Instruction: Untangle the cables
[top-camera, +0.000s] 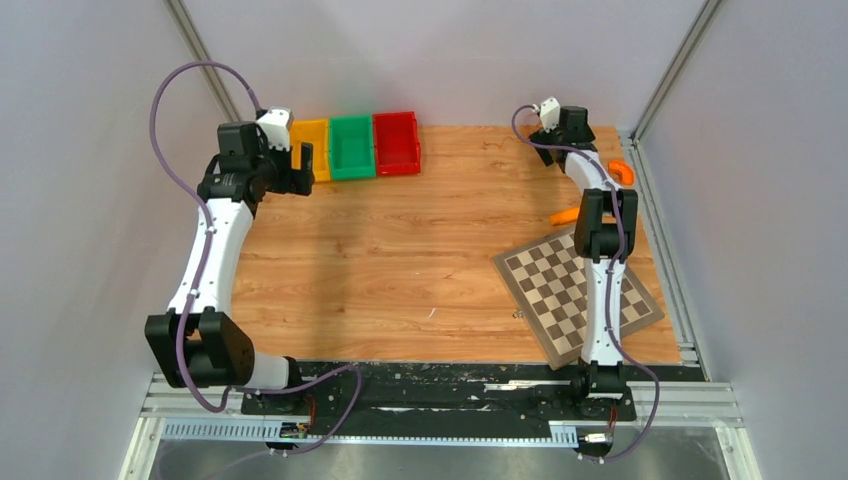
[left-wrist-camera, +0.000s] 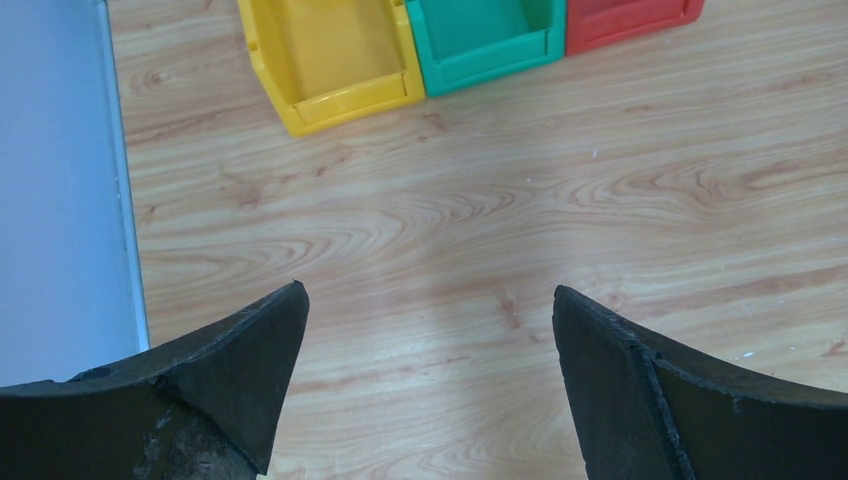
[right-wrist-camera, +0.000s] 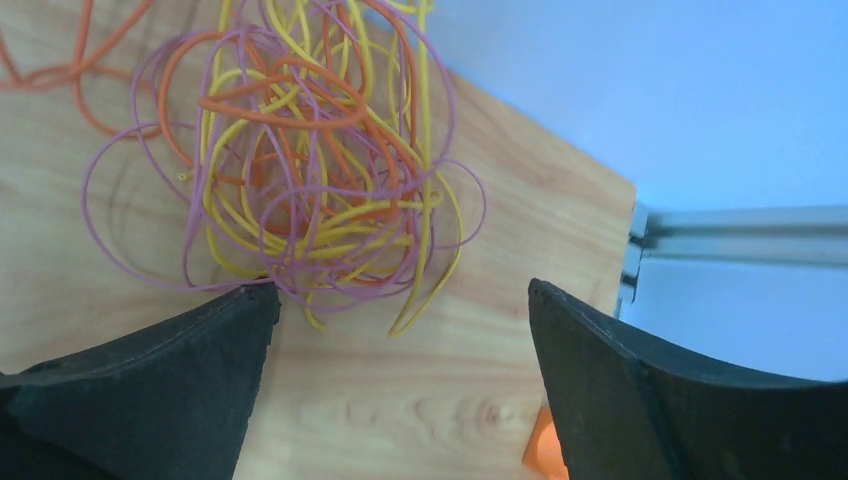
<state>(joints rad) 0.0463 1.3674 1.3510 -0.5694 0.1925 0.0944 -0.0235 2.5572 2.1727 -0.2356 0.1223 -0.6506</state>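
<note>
On the bench (left-wrist-camera: 450, 220), three bins (left-wrist-camera: 490, 60) stand side by side ahead of my left end effector (left-wrist-camera: 428, 290), while the cables (right-wrist-camera: 300, 170) lie heaped just ahead of my right end effector (right-wrist-camera: 403, 290), toward its left finger, the game board (top-camera: 545, 280) behind it.

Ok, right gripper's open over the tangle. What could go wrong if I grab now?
1. The cables interloop, yellow, orange and purple, so the right gripper would likely pinch several and tighten the knot.
2. The bundle lies near the table corner; a pull that way could drag it off.
3. The left gripper hangs open by the yellow bin, probably too far to pin the bundle.
</note>
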